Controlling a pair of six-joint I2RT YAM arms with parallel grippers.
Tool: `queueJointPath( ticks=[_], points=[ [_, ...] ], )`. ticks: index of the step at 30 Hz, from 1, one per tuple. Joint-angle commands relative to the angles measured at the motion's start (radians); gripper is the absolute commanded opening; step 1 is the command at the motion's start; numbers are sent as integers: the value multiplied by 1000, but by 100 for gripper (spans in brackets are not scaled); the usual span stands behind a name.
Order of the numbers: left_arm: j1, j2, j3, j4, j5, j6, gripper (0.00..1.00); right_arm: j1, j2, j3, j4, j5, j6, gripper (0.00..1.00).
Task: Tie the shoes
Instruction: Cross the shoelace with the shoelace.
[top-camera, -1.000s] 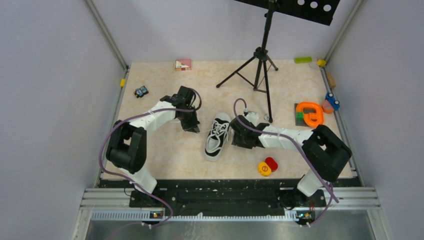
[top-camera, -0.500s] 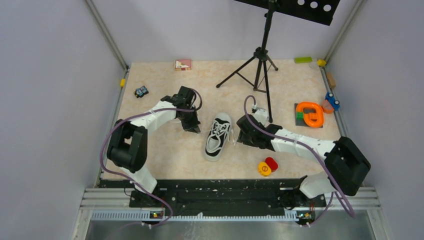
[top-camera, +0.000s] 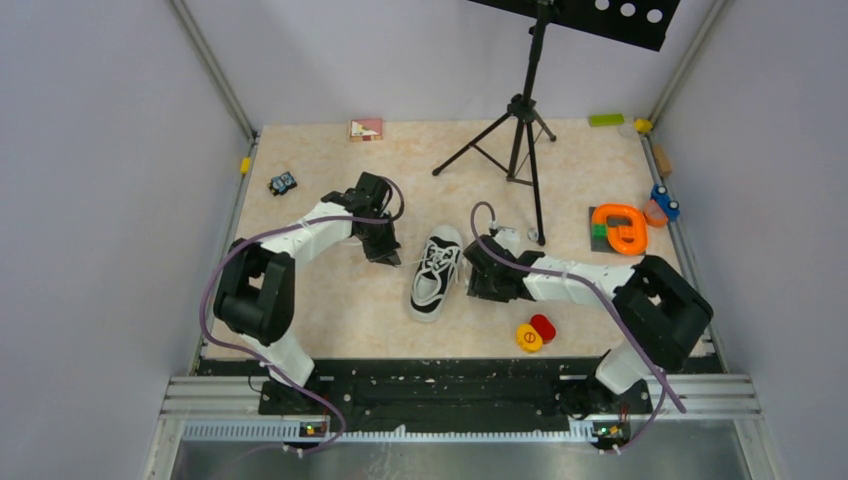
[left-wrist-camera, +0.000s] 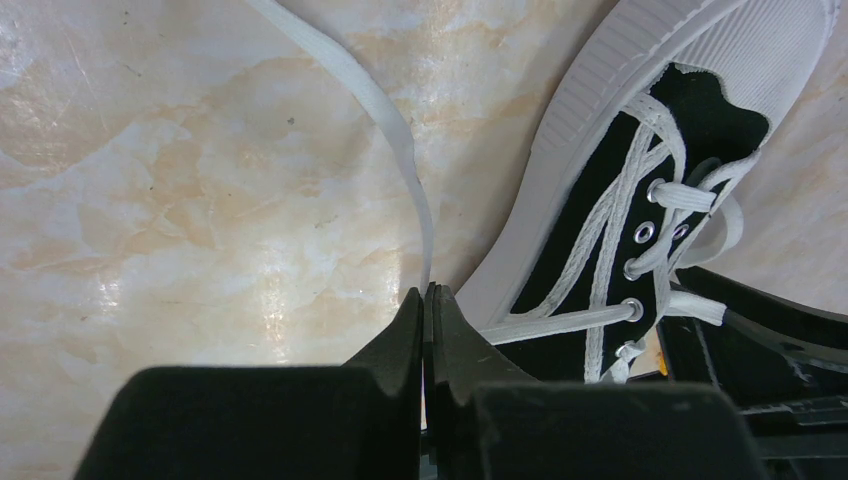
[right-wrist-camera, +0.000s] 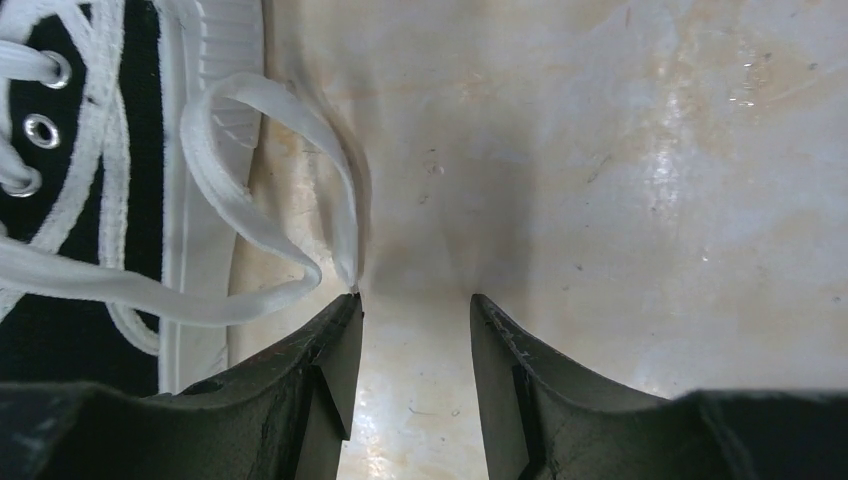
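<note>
The shoe (top-camera: 436, 272) is a small black sneaker with a white toe cap and white laces, lying in the middle of the floor with its toe pointing away. My left gripper (top-camera: 388, 258) sits just left of it. In the left wrist view that gripper (left-wrist-camera: 428, 290) is shut on a loose white lace (left-wrist-camera: 392, 135), which curves away over the floor beside the shoe (left-wrist-camera: 640, 190). My right gripper (top-camera: 478, 281) is at the shoe's right side. It (right-wrist-camera: 415, 298) stands open over bare floor, and a looped lace (right-wrist-camera: 300, 125) ends at its left fingertip (right-wrist-camera: 345, 315).
A black tripod stand (top-camera: 520, 135) rises behind the right gripper. An orange ring toy (top-camera: 620, 228) and a blue toy (top-camera: 664, 203) lie at the right, and red and yellow discs (top-camera: 535, 333) sit near the front. A small toy car (top-camera: 283, 183) and a pink box (top-camera: 366, 129) lie further back.
The right arm's elbow swung out to the right and came back; its gripper stayed by the shoe's right side, still open. The left arm has not moved.
</note>
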Motion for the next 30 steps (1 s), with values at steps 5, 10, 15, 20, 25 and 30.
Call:
queueJointPath(
  ticks=[5, 10, 15, 20, 25, 30],
  points=[
    [7, -26, 9, 13, 9, 14, 0, 30, 107, 91, 22, -20, -64, 46],
    [7, -25, 7, 15, 13, 12, 0, 35, 121, 110, 10, 9, -75, 46],
    [7, -25, 9, 15, 13, 7, 0, 48, 190, 175, -67, 84, -97, 44],
    [7, -26, 9, 14, 14, 7, 0, 51, 248, 204, -113, 115, -97, 30],
    [7, -30, 1, 14, 9, 5, 0, 47, 216, 198, -171, 172, -66, 0],
    [5, -34, -4, 28, 40, 7, 0, 30, 98, 148, -247, 273, -41, 0]
  ],
)
